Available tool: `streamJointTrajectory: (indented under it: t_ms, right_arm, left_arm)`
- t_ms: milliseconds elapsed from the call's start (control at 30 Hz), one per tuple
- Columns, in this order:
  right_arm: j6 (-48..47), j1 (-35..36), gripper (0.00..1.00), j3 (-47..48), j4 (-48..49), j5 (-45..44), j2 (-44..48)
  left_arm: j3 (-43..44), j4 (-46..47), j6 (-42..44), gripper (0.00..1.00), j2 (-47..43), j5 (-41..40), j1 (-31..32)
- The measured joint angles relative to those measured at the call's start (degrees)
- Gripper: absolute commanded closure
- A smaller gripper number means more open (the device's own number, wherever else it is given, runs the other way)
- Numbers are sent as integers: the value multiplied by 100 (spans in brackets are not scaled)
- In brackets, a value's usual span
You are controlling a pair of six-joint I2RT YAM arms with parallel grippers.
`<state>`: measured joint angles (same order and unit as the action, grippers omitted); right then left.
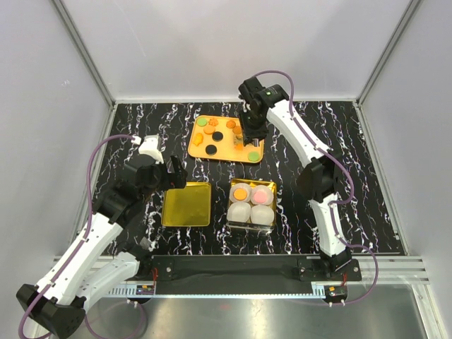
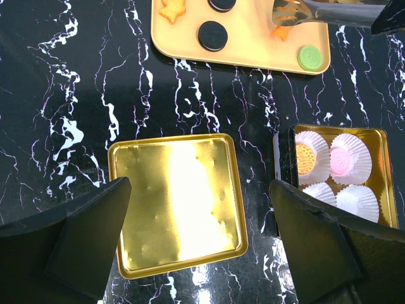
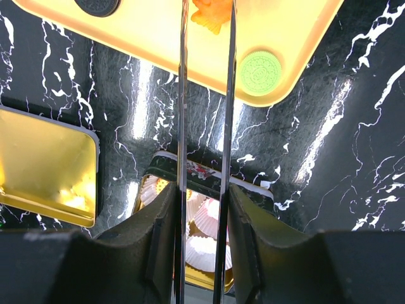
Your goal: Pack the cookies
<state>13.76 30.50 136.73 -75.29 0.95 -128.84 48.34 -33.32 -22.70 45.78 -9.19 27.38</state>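
Observation:
The cookies lie on an orange tray (image 1: 224,145): green (image 1: 202,122), black (image 1: 218,135) and orange (image 1: 198,139) ones. My right gripper (image 1: 253,131) is shut on metal tongs (image 3: 182,95), whose tips reach an orange cookie (image 3: 212,12) on the tray, next to a green cookie (image 3: 259,73). I cannot tell if the tongs pinch it. A tin (image 1: 272,185) holds white paper cups, one with an orange cookie (image 2: 305,158) and one with a pink cookie (image 2: 342,161). My left gripper (image 2: 199,190) is open and empty above the gold lid (image 2: 177,202).
The gold lid (image 1: 186,204) lies flat left of the tin on the black marbled table. The tin's dark wall (image 3: 209,174) shows under the tongs. Grey walls and metal rails ring the table.

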Motion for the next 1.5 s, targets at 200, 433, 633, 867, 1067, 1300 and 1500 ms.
streamJointTrajectory:
  t_ms: [200, 433, 633, 867, 1067, 1300, 1500]
  right_arm:
    - [2, -20, 65, 28, 0, -2, 26]
    - [11, -20, 65, -153, 15, 0, 455]
    - [39, -20, 65, -688, 68, 17, 1235]
    - [103, -20, 65, -1523, 109, 219, 2218]
    - [149, -7, 65, -2601, 157, 514, 3213]
    - [326, 188, 65, -3600, 146, 675, 4323]
    - [616, 629, 65, -4400, 210, 713, 4994]
  left_arm:
    - [0, 0, 0, 1, 0, 0, 0]
    - [0, 0, 0, 1, 0, 0, 0]
    - [0, 0, 0, 1, 0, 0, 0]
    - [0, 0, 0, 1, 9, 2, 0]
    - [0, 2, 0, 1, 9, 2, 0]
    - [0, 0, 0, 1, 9, 4, 0]
    - [0, 2, 0, 1, 9, 7, 0]
